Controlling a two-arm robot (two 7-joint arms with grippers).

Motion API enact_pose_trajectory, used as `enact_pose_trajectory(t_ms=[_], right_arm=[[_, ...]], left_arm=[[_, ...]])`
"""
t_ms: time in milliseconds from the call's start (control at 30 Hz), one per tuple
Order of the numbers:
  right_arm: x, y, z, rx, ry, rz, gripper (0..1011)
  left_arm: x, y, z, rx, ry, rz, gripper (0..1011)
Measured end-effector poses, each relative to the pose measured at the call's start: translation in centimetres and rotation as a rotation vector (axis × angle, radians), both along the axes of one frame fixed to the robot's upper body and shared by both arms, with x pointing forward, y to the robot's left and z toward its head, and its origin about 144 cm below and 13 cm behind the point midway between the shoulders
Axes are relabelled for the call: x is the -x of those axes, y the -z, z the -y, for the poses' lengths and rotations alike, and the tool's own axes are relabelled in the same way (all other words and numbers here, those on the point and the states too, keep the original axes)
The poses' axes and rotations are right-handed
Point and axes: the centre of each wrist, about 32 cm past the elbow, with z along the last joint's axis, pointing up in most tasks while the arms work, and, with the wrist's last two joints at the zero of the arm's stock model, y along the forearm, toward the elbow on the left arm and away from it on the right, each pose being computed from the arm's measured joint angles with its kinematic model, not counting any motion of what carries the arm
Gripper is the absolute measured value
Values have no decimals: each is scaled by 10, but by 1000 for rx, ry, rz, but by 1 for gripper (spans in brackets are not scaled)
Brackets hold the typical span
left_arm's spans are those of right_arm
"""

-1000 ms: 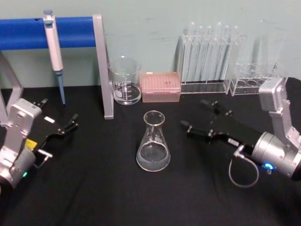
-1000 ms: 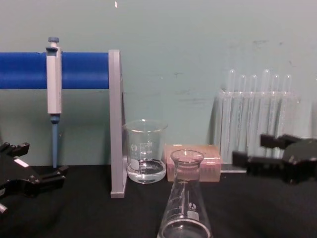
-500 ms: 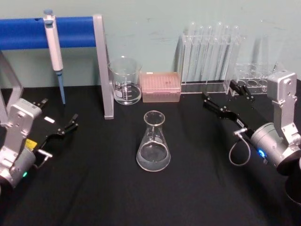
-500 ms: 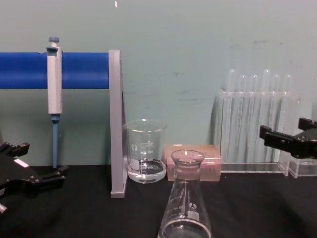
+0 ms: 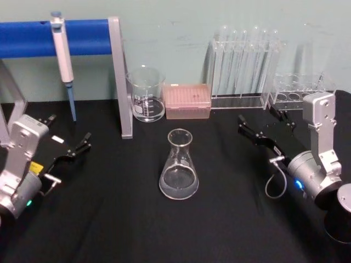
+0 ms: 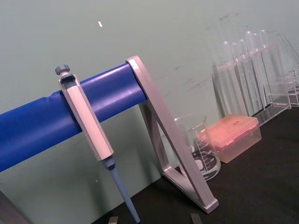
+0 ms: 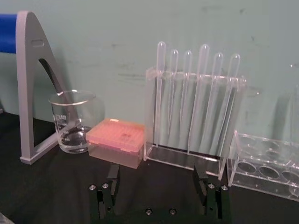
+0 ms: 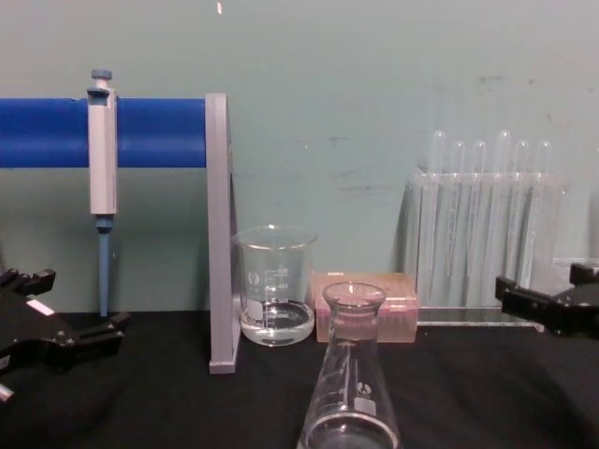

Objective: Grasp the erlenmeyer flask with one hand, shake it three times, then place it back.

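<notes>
Right end effector (image 5: 262, 127) hangs at mid-right of my head view, jaws apart, empty, well apart from the flask (image 5: 179, 165) at centre. I judge retreat: draw back away from the flask.

A glass flask (image 8: 350, 374) stands upright at the front of the black table (image 8: 168, 402), with a beaker (image 8: 274, 285) and a pink box (image 8: 367, 306) behind it, while black grippers sit apart at the left (image 8: 56, 327) and right (image 8: 547, 304) edges.
</notes>
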Motion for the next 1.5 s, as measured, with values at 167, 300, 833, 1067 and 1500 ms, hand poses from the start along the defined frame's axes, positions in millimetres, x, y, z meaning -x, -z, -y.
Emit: enact_pose_trajectory(t_ms=[167,300,833,1067,1500], right_arm=[[0,3,0,9,-6,-23,1002],[-1,6,0,19,-12,-42,1003],[0,15,-2,45,-32,-103,1002],[1,16,-2,51,-34,-109,1002],[1,16,-2,50,-35,-107,1002]], left_arm=[[0,0,0,0,0,0,1001],[0,0,0,0,0,0,1001],[0,0,0,0,0,0,1001],[0,0,0,0,0,0,1001],[0,0,0,0,0,0,1001]])
